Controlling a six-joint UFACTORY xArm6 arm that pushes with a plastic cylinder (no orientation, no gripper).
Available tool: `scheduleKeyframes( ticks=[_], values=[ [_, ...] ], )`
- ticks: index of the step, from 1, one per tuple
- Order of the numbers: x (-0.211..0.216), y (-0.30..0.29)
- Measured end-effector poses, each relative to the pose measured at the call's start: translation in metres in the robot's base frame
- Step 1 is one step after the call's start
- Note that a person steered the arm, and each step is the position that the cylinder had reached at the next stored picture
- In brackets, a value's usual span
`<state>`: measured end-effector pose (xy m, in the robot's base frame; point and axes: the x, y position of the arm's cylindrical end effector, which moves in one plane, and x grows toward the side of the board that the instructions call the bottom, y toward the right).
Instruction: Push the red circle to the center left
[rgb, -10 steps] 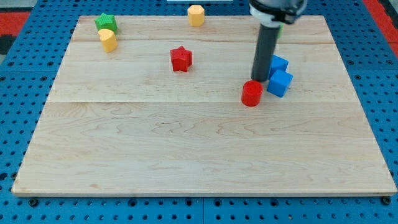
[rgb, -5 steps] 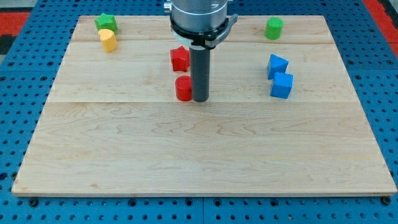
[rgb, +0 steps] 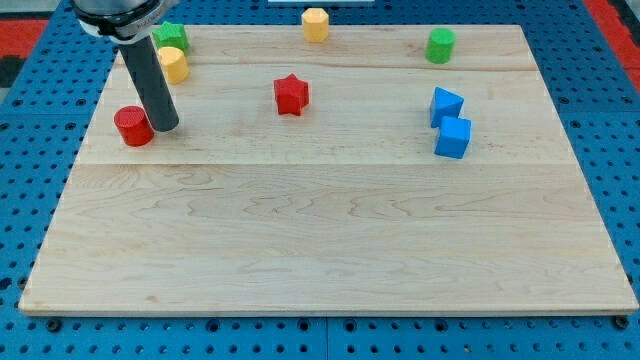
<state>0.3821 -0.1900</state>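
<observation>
Red circle (rgb: 133, 126) sits on the wooden board (rgb: 330, 240) near its left edge, about level with the board's upper middle, and it is the only circle of that colour. Counting the rest: one red star (rgb: 291, 94) toward the view's top centre, two blue cubes (rgb: 448, 105) (rgb: 453, 137) set one just below the other on the view's right, one green cylinder (rgb: 440, 45) at the top right, one yellow block (rgb: 315, 22) at the top edge, a second yellow block (rgb: 174, 64) at the top left, and one green block (rgb: 172, 36) just above it, partly hidden by the rod.

The arm enters from the view's top left corner, its dark rod slanting slightly down to the right. The tip (rgb: 166, 128) rests on the board just right of the red circle, touching or nearly touching its side. The arm carries no jaws, only the rod.
</observation>
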Motion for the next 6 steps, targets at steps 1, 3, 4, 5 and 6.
scheduleKeyframes(
  ticks=[1, 3, 4, 5, 6],
  values=[
    [-0.0006, 0.0000],
    [-0.0017, -0.0003],
    [-0.0029, -0.0003],
    [-0.0035, -0.0003],
    [-0.0040, -0.0003]
  ],
)
